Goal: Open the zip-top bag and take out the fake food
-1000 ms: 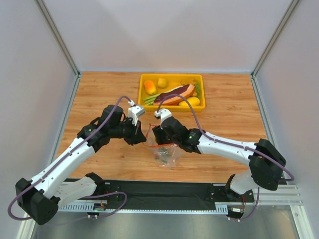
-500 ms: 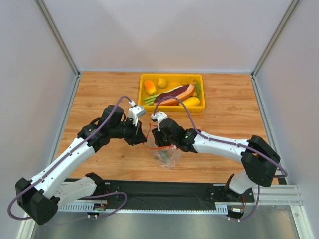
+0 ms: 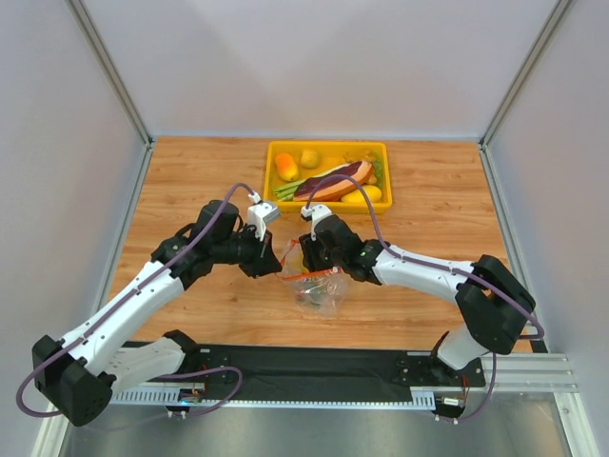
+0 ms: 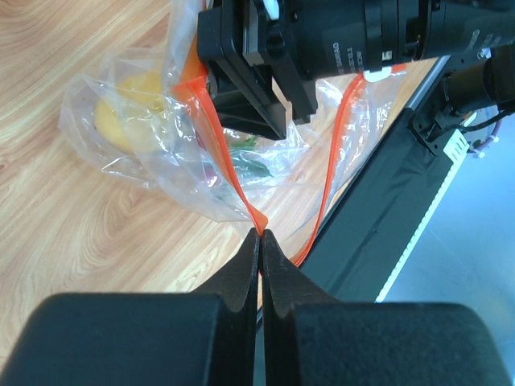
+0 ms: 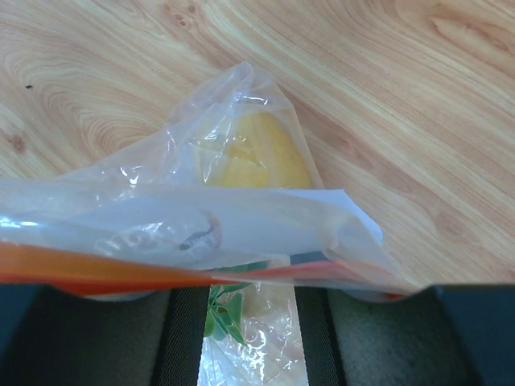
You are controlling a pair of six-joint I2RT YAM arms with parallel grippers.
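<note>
The left end effector [image 4: 259,236] is pinching the flimsy zip-top bag [image 4: 173,173] by its stiffer orange strip [image 4: 231,175], likely the surest hold, while the right end effector [image 5: 245,301] is gaping half-open.

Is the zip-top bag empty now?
No, a yellow piece and green bits show through the clear plastic, inside the zip-top bag.
</note>
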